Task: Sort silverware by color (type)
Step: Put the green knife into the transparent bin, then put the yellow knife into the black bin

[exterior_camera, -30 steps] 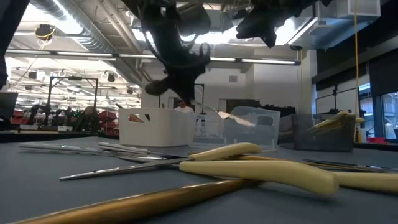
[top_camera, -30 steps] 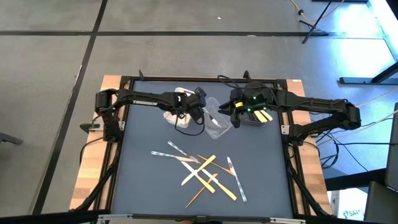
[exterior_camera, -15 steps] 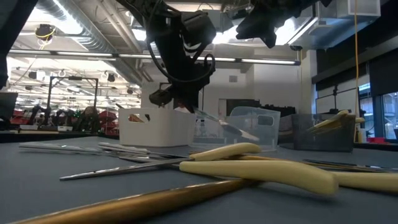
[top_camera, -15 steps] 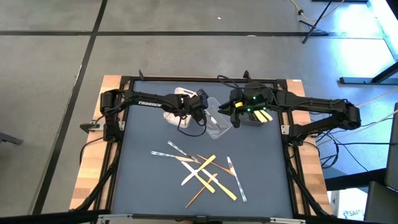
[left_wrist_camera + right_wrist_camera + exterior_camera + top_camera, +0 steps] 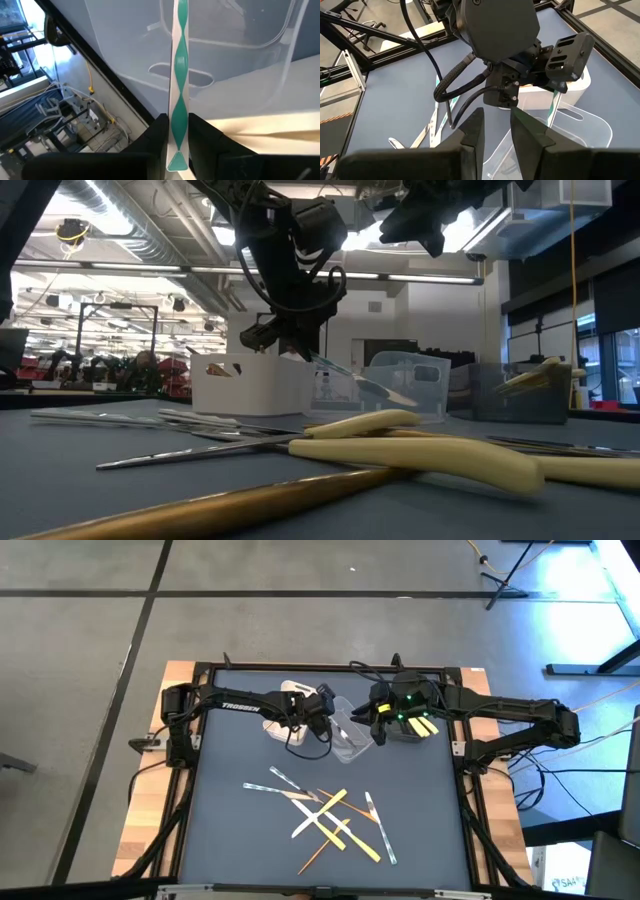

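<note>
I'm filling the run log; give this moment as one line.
left pincer: grips teal-and-white utensil over clear tub | right pincer: waits beside it | pile: unsorted

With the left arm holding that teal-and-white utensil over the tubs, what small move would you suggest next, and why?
Probably open the left gripper a little wider to drop the teal-and-white utensil. Its fingers pinch the handle, and the utensil's far end already dips toward the clear rectangular plastic tub, beside the white rectangular tub. The right gripper waits by the dark grey tub.
</note>
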`<act>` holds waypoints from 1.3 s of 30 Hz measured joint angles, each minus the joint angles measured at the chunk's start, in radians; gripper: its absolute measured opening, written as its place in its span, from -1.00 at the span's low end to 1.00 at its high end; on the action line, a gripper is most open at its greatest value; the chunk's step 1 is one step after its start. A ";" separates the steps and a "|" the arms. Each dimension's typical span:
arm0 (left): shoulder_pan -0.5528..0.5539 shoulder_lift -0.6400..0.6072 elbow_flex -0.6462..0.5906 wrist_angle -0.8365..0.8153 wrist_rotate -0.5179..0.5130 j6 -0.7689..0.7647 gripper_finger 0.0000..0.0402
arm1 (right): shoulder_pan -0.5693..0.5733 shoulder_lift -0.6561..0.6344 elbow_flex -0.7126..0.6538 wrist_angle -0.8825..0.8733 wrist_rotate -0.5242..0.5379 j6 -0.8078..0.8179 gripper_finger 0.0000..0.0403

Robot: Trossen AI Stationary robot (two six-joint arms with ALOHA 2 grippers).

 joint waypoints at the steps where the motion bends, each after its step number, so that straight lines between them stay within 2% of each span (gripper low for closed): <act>1: 0.000 0.000 0.000 0.000 0.011 0.000 -0.72 | 0.000 0.000 0.000 0.000 0.000 0.000 -0.60; 5: 0.000 0.000 0.000 0.000 0.046 -0.001 -0.68 | 0.000 0.000 0.000 0.000 0.000 0.000 -0.60; 15: 0.000 0.000 0.000 0.052 0.049 0.000 -0.42 | 0.000 0.000 0.000 -0.001 0.000 0.000 -0.60; 29: -0.017 -0.009 0.000 0.068 0.047 -0.008 -0.41 | 0.000 0.000 0.000 -0.001 0.000 -0.003 -0.60; 33: -0.031 -0.046 0.000 0.084 0.048 -0.014 -0.41 | 0.000 0.000 0.000 -0.001 0.000 -0.025 -0.60; 39: -0.054 -0.132 0.000 0.077 0.053 -0.112 -0.41 | 0.000 0.000 0.000 -0.001 0.000 -0.028 -0.60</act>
